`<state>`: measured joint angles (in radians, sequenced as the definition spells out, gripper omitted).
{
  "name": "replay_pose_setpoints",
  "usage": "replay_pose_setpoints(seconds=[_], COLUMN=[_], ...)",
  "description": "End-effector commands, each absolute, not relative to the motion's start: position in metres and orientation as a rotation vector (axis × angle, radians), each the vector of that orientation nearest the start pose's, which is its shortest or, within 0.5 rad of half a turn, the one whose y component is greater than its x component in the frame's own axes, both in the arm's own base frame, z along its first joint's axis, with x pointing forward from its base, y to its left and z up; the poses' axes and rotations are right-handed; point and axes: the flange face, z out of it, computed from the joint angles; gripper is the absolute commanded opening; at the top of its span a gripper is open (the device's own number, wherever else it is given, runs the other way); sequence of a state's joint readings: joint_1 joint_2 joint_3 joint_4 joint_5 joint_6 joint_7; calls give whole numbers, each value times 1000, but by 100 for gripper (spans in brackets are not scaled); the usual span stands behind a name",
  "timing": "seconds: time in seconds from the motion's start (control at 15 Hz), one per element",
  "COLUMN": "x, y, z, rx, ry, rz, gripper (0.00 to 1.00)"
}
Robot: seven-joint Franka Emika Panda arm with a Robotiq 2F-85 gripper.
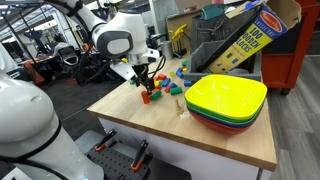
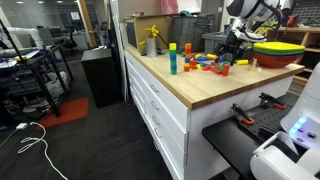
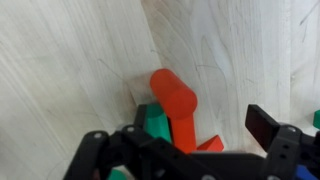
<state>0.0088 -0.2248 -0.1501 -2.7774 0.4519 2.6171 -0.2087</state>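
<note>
- Nearest the wrist camera, the pincer [image 3: 180, 138] is shown released, its jaws spread wide and nothing clasped between them.
- Directly under the pincer, a red cylinder [image 3: 174, 98] is seen resting on the pale wooden counter [image 3: 70, 60], in line with the gap between the jaws and untouched by them.
- Against the cylinder's side a green block [image 3: 155, 123] is pressed; whether it lies partly beneath the cylinder cannot be told.
- Farther out, in an exterior view, the same cylinder is found at the near edge of a scatter of loose blocks [image 1: 170, 86], toward the middle of the counter.
- Beside that scatter, a stack of bowls [image 1: 226, 98] is set, a yellow bowl uppermost with green and red rims showing below it.
- Behind the bowls, a cardboard box [image 1: 252, 36] printed with the words "wood blocks" is propped at a tilt.
- From the opposite side, in an exterior view, a block tower [image 2: 172, 58] is seen standing upright, apart from the scatter.
</note>
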Motion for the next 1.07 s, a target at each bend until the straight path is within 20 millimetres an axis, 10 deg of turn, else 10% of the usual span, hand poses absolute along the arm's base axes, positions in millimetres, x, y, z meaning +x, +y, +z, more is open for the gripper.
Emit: replay_pose_setpoints(seconds=[0.0,0.13,0.8,1.0], x=[378,378,374,372], y=[-67,-68,-77,-73], z=[281,280,278,286], rx=[-2863,-2874,-2920,-2918], ry=[448,441,413,379], rz=[-133,-119,-75,-62], gripper=[100,100,12,9])
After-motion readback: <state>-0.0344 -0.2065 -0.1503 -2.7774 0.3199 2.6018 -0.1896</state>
